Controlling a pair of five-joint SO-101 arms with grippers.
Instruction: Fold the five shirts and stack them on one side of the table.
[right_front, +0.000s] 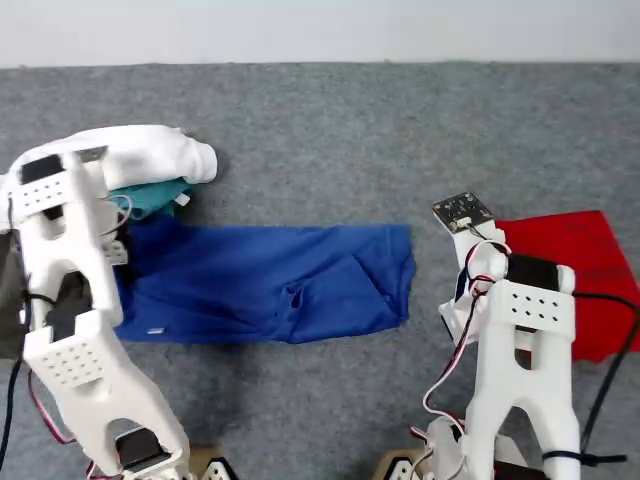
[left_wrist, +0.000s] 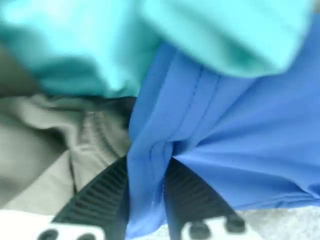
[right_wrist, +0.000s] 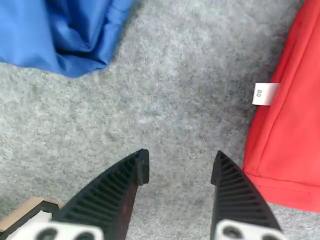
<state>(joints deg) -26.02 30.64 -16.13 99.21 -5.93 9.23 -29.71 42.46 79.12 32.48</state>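
At the far left of the high view the left arm (right_front: 70, 300) stands over a heap of garments. A rumpled white shirt (right_front: 150, 155) lies at the back of the heap, and a teal shirt (right_front: 152, 197) peeks out from under its near edge. In the left wrist view a grey cloth (left_wrist: 50, 145) lies bunched beside the teal one. The left gripper (left_wrist: 146, 162) has its jaws clamped on a gathered fold at the edge of the blue shirt (right_front: 270, 285), which runs up between the two black fingers (left_wrist: 105, 192). From that pinched left end, the blue shirt stretches rightward across the middle of the grey table cover (right_front: 320, 120) as a long band. It lies mostly flat, with creases bunched toward its right end. Further right comes a strip of bare cover, and the right gripper (right_wrist: 181, 160) hangs above it with its jaws apart and nothing between them. The blue shirt's right end is on one side of it and the red shirt (right_front: 580, 270) on the other. The right arm (right_front: 520, 340) rises from the near edge of the table, partly covering the red shirt's left edge. The red shirt lies flat at the right edge of the table, well apart from the heap. A small white tag (right_wrist: 264, 93) shows at its hem in the right wrist view.
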